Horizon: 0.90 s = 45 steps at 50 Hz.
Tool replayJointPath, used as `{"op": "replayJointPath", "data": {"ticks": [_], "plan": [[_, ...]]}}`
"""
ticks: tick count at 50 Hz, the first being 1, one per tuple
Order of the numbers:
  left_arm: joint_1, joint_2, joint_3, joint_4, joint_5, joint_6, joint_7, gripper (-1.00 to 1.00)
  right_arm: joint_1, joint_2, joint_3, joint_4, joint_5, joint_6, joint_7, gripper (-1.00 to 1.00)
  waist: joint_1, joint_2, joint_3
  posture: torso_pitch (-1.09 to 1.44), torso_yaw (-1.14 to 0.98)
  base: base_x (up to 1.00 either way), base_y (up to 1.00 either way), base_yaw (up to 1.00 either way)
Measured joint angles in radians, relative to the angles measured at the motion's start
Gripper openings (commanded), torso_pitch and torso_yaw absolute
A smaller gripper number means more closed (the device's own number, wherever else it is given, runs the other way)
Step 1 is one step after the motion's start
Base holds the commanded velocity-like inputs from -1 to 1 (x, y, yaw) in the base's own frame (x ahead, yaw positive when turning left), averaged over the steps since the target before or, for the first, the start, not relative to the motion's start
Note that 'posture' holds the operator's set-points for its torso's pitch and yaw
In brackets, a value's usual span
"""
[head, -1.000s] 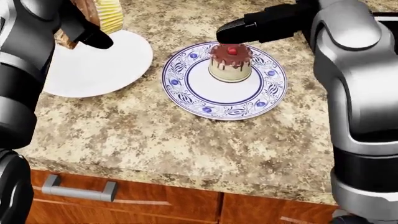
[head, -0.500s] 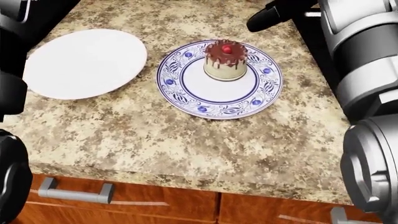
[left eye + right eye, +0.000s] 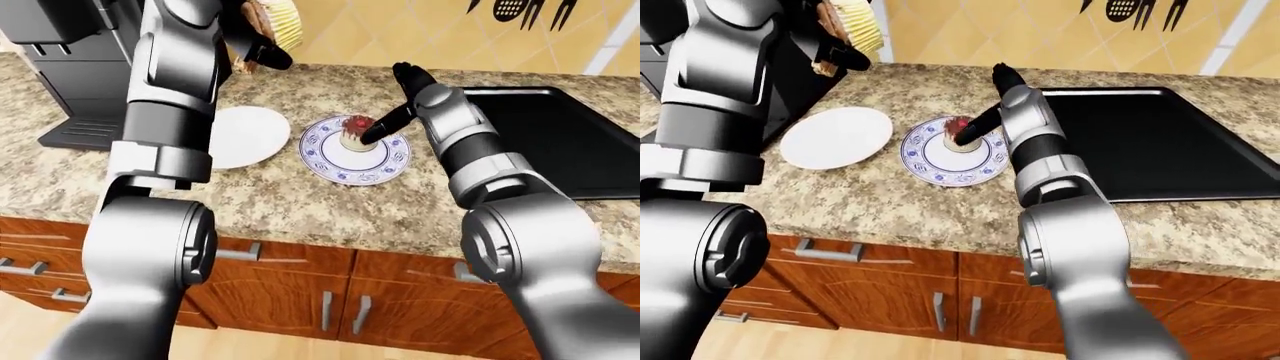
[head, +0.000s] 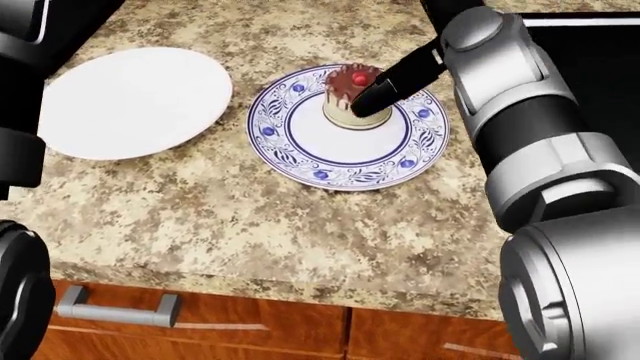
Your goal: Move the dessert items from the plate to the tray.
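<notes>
A small cream cake with chocolate top and a red cherry point(image 4: 350, 94) stands on the blue-patterned plate point(image 4: 310, 161). My right hand point(image 4: 378, 94) reaches down from the upper right, its black fingers point(image 4: 405, 71) lying against the cake's right side, not closed round it. My left hand point(image 3: 836, 41) is raised high over the counter at the upper left, shut on a cupcake in a yellow wrapper point(image 3: 852, 21). The black tray point(image 3: 1160, 142) lies on the counter to the right of the plate.
An empty white plate point(image 4: 135, 101) sits left of the patterned plate. A dark coffee machine point(image 3: 70, 67) stands at the far left. The granite counter's edge point(image 4: 250, 281) runs above wooden drawers with metal handles point(image 4: 115, 311).
My left hand with the cupcake has risen out of the head view. My right hand drew back from above the cake, then came down against its right side.
</notes>
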<state>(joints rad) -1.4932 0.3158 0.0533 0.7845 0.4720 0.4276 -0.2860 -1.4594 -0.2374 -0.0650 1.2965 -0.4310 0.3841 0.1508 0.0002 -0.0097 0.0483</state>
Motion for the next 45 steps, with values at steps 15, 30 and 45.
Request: {"op": "replayJointPath", "data": {"ticks": [15, 30, 45], "plan": [[0.001, 0.002, 0.002, 0.014, 0.005, 0.001, 0.006, -1.00, 0.014, 0.034, -0.040, 0.037, 0.044, -0.023, -0.107, 1.00, 0.003, 0.000, -0.003, 0.00, 0.00, 0.00, 0.00, 0.00], [-0.003, 0.002, 0.005, -0.001, -0.011, 0.027, -0.010, -1.00, 0.040, 0.049, -0.073, 0.065, 0.103, -0.049, -0.227, 1.00, 0.004, -0.001, -0.005, 0.00, 0.00, 0.00, 0.00, 0.00], [0.003, -0.001, -0.001, -0.007, -0.003, 0.028, -0.010, -1.00, 0.057, 0.075, -0.077, 0.079, 0.119, -0.064, -0.227, 1.00, 0.004, -0.002, -0.006, 0.00, 0.00, 0.00, 0.00, 0.00]]}}
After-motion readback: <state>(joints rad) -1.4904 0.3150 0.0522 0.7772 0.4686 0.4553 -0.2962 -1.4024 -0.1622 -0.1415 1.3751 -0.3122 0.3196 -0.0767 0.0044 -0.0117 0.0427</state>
